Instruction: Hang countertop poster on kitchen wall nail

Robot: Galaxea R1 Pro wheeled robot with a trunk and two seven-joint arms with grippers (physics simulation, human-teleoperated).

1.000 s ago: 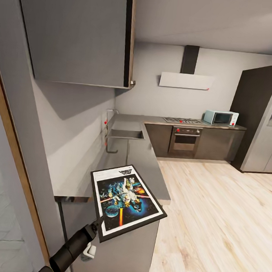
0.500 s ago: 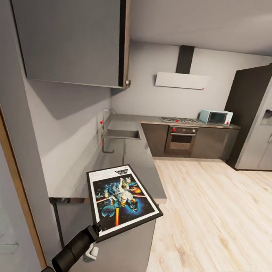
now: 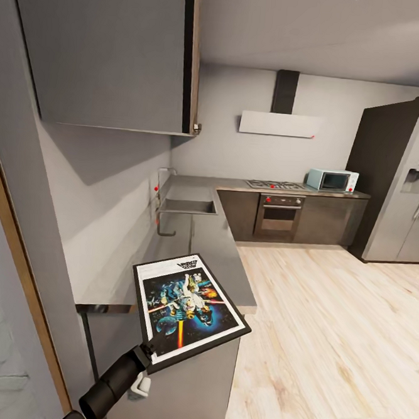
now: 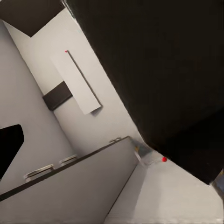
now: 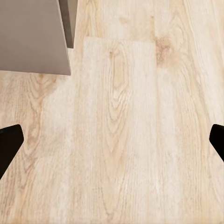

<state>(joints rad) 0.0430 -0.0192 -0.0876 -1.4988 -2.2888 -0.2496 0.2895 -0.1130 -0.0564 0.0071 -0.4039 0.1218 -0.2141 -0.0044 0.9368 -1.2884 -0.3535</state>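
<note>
The poster (image 3: 188, 308) is held up at its near bottom-left corner by the left gripper (image 3: 145, 358), fingers clamped on the black frame. It's tilted face-up, just above the near end of the kitchen countertop (image 3: 221, 261). Its long axis runs away from the robot, and the title end is pointed toward the sink (image 3: 188, 206). Further past the sink, an oven (image 3: 278, 216) and teal microwave (image 3: 331, 180) can be seen. The right gripper (image 5: 112, 140) is spread wide over wood floor (image 5: 121, 140).

We see a teal microwave (image 3: 332, 180) just right of the hob (image 3: 276, 185), the oven (image 3: 279, 216) under it, and a tall fridge (image 3: 406, 181) farther right.
</note>
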